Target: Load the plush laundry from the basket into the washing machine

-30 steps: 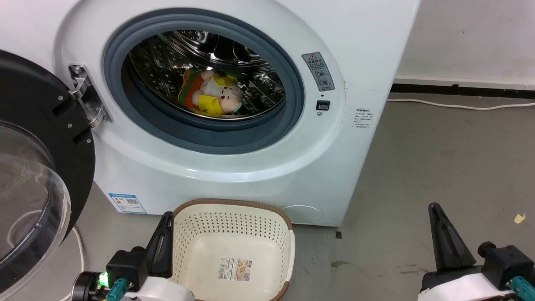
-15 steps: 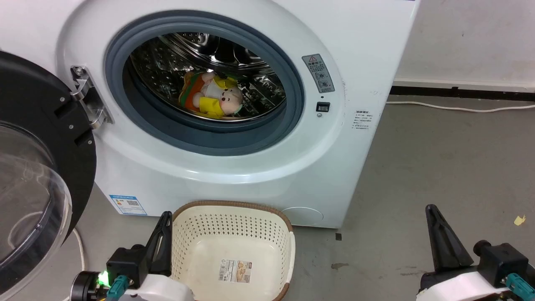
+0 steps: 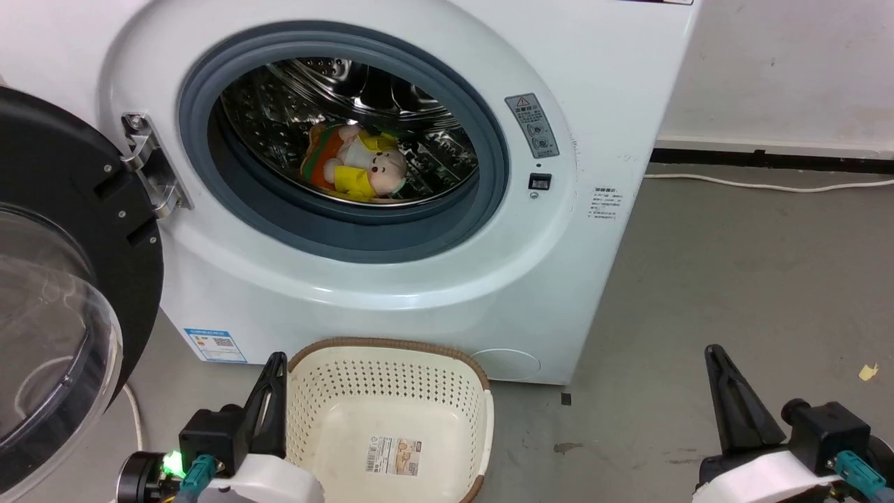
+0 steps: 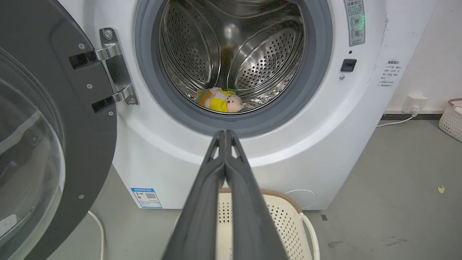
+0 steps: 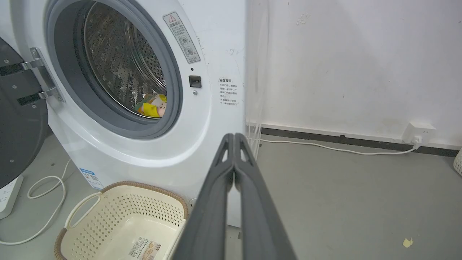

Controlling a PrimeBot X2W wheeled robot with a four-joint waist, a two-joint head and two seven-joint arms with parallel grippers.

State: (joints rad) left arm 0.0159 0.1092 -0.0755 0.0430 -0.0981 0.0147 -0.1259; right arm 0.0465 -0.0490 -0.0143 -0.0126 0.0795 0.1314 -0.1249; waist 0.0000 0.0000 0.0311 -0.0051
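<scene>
Peach-faced plush doll (image 3: 355,163) lies in steel drum (image 3: 279,119), long axis crosswise | up and ahead of left gripper (image 3: 277,363) fingers, nearer these than right gripper (image 3: 714,356) | both pairs clenched on nothing | loading looks done

You'll notice the whole head view has slid: the washing machine (image 3: 419,293) sits slightly lower in the picture than a second ago, and more of its top right corner shows. That means the camera has tipped up a little, not that the machine has moved. Allowing for that shift, your right gripper (image 3: 711,351) has stayed where it was. Your left gripper (image 3: 278,359) has stayed still too, while the basket (image 3: 391,343) beside it dropped with the rest of the picture.
</scene>
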